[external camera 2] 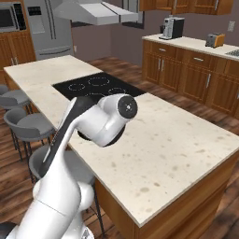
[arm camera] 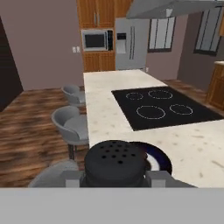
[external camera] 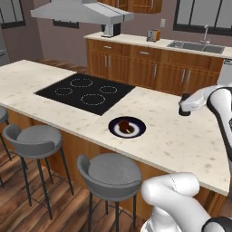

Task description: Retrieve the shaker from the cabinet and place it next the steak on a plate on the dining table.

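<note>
Left base view: the plate point(external camera: 127, 127) lies on the beige counter point(external camera: 181, 136), just in front of the black cooktop point(external camera: 86, 93), and carries the steak point(external camera: 125, 125) on its white centre. To the right of the plate, and apart from it, the gripper point(external camera: 185, 108) is over the counter with a small dark shape, the shaker point(external camera: 185, 104), at its tip; from this side the jaws themselves cannot be made out. Three grey stools point(external camera: 38, 138) stand along the near edge of the counter. Hand view: the shaker point(arm camera: 115, 162), seen from close by with its perforated top toward the camera, sits between the two grey finger blocks, which press against its sides, so the gripper point(arm camera: 115, 177) is clamped on it. Part of the plate's navy rim point(arm camera: 159, 157) shows just beyond the shaker; the steak is hidden behind it. Right base view: the white arm covers the near part of the cooktop point(external camera 2: 95, 86) and the spot where the plate would lie. A coffee machine point(external camera 2: 171, 28) and a toaster point(external camera 2: 214, 39) stand on the far counter.
</note>
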